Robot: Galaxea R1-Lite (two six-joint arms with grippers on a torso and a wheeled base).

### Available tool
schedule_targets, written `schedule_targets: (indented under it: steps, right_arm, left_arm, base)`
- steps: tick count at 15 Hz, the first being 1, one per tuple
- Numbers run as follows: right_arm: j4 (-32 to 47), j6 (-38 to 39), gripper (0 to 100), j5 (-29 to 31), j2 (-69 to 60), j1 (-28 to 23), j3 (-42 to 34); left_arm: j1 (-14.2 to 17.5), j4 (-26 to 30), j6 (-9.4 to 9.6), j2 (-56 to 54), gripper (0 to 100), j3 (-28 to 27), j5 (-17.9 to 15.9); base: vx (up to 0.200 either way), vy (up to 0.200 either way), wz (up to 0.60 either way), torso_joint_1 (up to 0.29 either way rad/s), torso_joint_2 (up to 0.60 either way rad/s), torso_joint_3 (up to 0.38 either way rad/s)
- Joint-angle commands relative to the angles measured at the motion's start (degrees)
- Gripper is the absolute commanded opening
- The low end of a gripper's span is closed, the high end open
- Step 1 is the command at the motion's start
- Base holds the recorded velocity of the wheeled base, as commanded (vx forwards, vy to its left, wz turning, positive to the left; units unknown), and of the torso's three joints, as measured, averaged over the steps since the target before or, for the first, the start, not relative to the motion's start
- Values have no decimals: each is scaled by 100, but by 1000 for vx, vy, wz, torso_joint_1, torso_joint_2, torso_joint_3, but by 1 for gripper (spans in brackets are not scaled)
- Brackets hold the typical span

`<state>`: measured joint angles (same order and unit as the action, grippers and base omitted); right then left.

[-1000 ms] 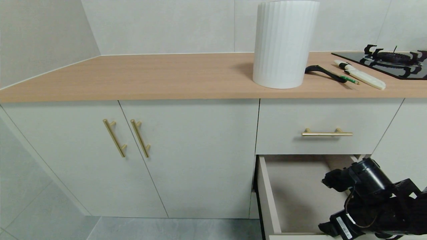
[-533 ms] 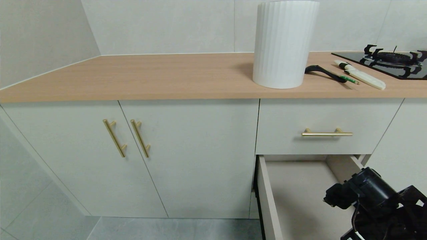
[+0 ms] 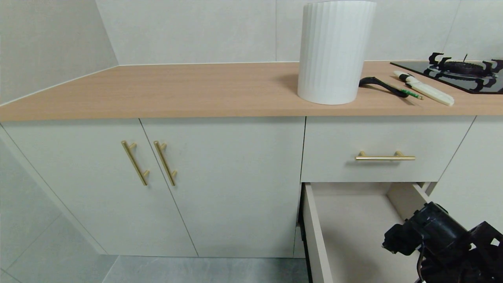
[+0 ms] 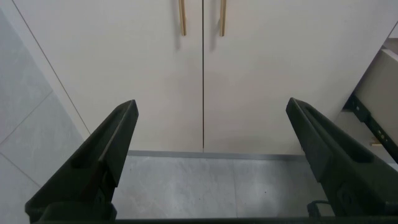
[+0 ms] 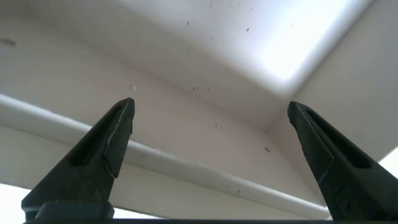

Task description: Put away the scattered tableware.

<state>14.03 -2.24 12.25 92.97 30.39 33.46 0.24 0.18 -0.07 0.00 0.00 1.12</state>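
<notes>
I'm worrying first about the table [image 3: 196, 90]. The right arm [image 3: 436, 236] is hanging low over the open drawer [image 3: 314, 236], so a straight lift could be clipping the shut drawer front above or the table's lip. The tall canister [image 3: 332, 51] is crowding the tableware and a wide reach may be toppling it. The knife [image 3: 426, 91], black utensil [image 3: 383, 85] and chopsticks [image 3: 410, 93] are lying close together on the table by the hob [image 3: 459, 72], so grabbing one may be dragging another. The right pincer [image 5: 209, 107] is gaping, empty, over the drawer floor. The left pincer [image 4: 211, 104] is also standing apart, facing the cabinet doors [image 4: 205, 62].
</notes>
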Motion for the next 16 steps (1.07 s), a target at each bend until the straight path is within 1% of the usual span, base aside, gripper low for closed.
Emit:
schedule_targets:
  steps: [1, 2, 3, 4, 6, 8, 10, 16]
  right_arm:
    - [-14, 75, 100, 5, -24, -24, 134]
    - [-32, 286, 100, -12, -42, -42, 275]
    - [-41, 664, 100, -12, -50, -42, 451]
    - [-85, 980, 100, -30, -50, -148, 653]
    - [-296, 1209, 100, -21, -68, -350, 837]
    - [-638, 1244, 100, 5, -94, -525, 820]
    - [-823, 1235, 100, 5, -147, -587, 802]
    - [-911, 1235, 100, 40, -288, -587, 802]
  left_arm:
    - [2, -1, -1, 0, 100, 0, 2]
    - [2, -1, -1, 0, 100, 0, 2]
    - [2, -1, -1, 0, 100, 0, 2]
    - [2, -1, -1, 0, 100, 0, 2]
    - [2, -1, -1, 0, 100, 0, 2]
    - [2, -1, -1, 0, 100, 0, 2]
    - [2, -1, -1, 0, 100, 0, 2]
    - [2, -1, -1, 0, 100, 0, 2]
  base:
    - [0, 0, 0, 0, 0, 0]
    - [0, 0, 0, 0, 0, 0]
    - [0, 0, 0, 0, 0, 0]
    - [0, 0, 0, 0, 0, 0]
    - [0, 0, 0, 0, 0, 0]
    - [0, 0, 0, 0, 0, 0]
    - [0, 0, 0, 0, 0, 0]
    - [0, 0, 0, 6, -21, -20]
